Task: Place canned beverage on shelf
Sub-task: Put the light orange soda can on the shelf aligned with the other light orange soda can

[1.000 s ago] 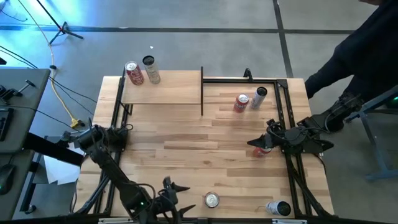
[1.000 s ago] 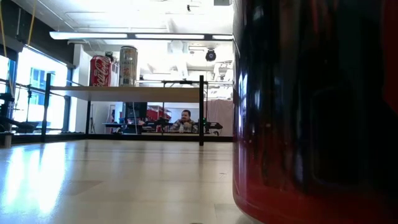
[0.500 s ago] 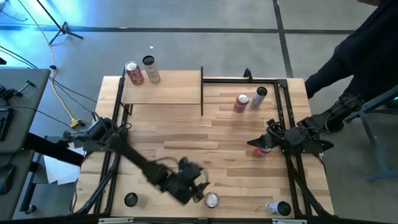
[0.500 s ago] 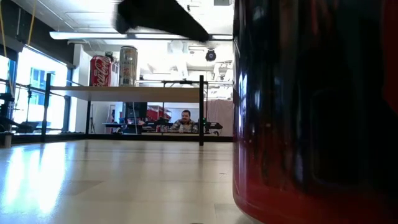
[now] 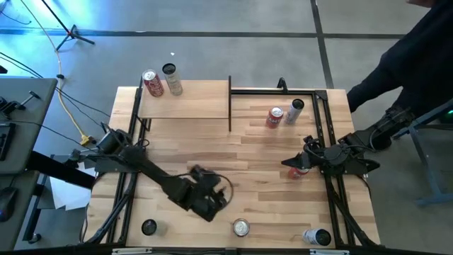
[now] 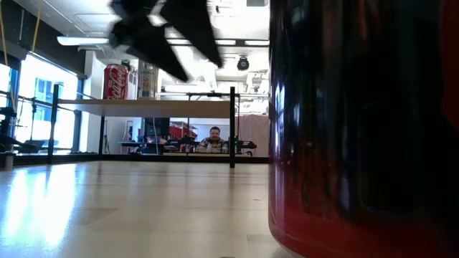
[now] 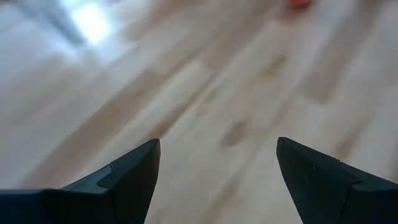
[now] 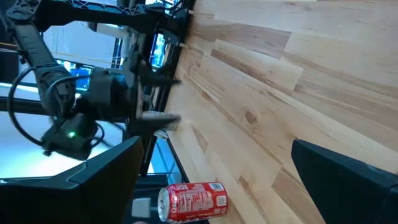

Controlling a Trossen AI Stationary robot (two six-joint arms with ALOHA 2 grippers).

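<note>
left tool point(image 7: 214, 168) empty, agape | high and low views: shelf point(image 5: 185, 99) cans

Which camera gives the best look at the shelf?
The high view: the whole shelf shows from above, its black posts visible, a red can and a silver can at its left end. The low view shows only its front edge side-on. Neither wrist view clearly shows it.
</note>
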